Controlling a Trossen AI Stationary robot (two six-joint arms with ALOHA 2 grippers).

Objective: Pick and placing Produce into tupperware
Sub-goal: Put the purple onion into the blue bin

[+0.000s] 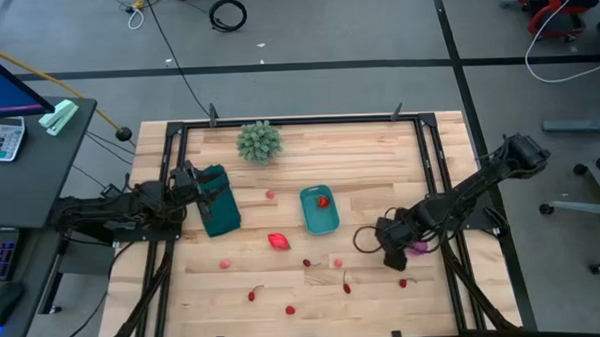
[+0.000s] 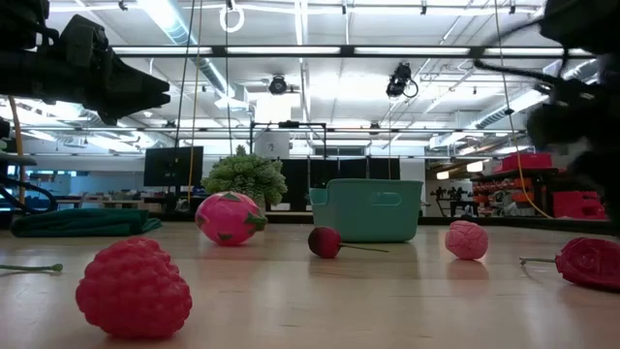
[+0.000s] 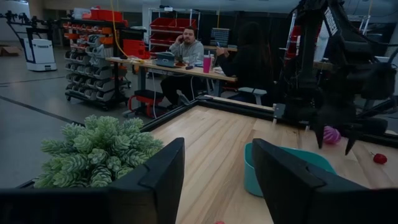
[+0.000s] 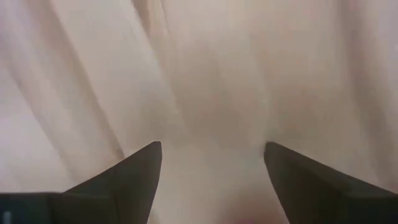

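Produce lies scattered over the near half of the wooden table [image 1: 381, 186]: a raspberry [image 2: 134, 288] closest in the low view, then a cherry [image 2: 325, 242] and a large pink dragon fruit, with one red piece already inside the teal tupperware [image 1: 319, 210] at mid-table. The right gripper [image 1: 394, 257] is low over bare wood, fingers spread and empty (its wrist view is too smeared to show any target). A purple spiky ball [image 1: 419, 248] sits just beside it, on the side away from the tub, far nearer this arm than the other. Farther back, the left gripper [image 1: 203, 187] waits spread above a dark green flat piece [image 1: 219, 201], with a spiky green plant ball [image 1: 259, 142] beyond.
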